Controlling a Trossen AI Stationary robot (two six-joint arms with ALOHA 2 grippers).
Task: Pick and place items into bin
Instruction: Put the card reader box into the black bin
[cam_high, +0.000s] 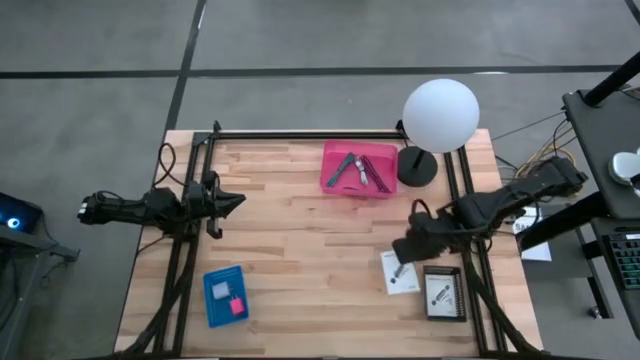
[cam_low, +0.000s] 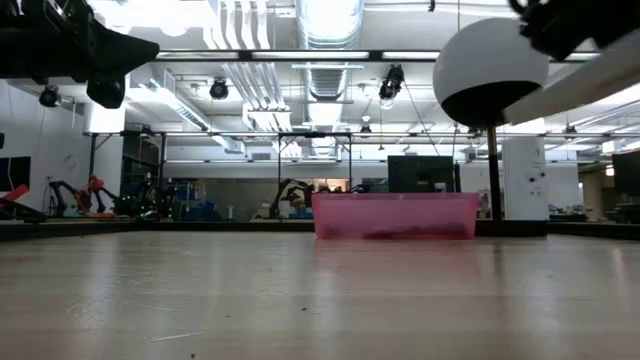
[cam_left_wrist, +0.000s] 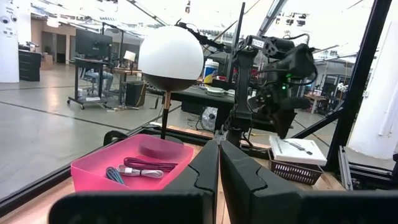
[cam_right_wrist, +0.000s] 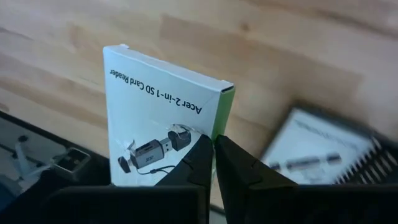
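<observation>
While the left arm waits over the table's left side, its left gripper clenched on nothing with the fingers pressed together, the right gripper holds a white card-reader box up over the right half of the wooden table. In the right wrist view that gripper has its two dark fingertips closed on the box's edge; the box is held between them. The box is white with black print and a green side, held in the air above the wood. Just beside it, toward the table's right front corner, a black wire basket holds another white printed package.

The pink bin stands at the table's far edge, near the middle, next to a lamp with a white globe on a black base. Inside the bin, the left wrist view shows a coiled purple cord and a silvery bit. Well apart, near the left front corner, a blue tray carries a tiny pink piece and a small pale piece.
</observation>
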